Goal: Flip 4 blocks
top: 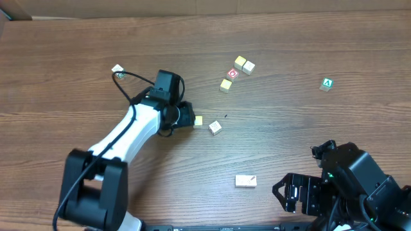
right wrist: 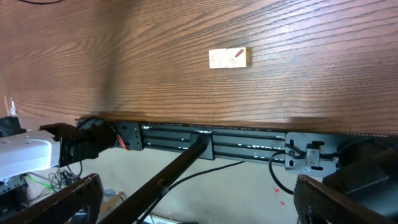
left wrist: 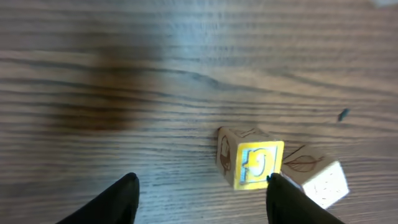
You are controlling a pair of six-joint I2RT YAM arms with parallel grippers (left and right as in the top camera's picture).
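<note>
A block with a yellow printed face (left wrist: 256, 164) (top: 198, 120) lies on the table, and a pale block with a white face (left wrist: 323, 182) (top: 215, 128) sits just right of it. My left gripper (left wrist: 202, 202) (top: 188, 115) is open. Nothing is between its fingers. Its right fingertip (left wrist: 283, 194) is at the yellow block's near right corner. Two more cream blocks lie side by side (top: 245, 181) (right wrist: 229, 58), one with a red-orange mark. My right gripper (right wrist: 199, 205) (top: 297, 195) stands wide open and empty at the table's front edge, right of that pair.
Far behind are a red-circle cube (top: 232, 74) with yellow neighbours (top: 243, 64) and a green "A" cube (top: 327, 84) at the right. A small white piece (top: 117, 68) lies by the left arm's cable. The black front rail (right wrist: 205, 138) runs under the table edge.
</note>
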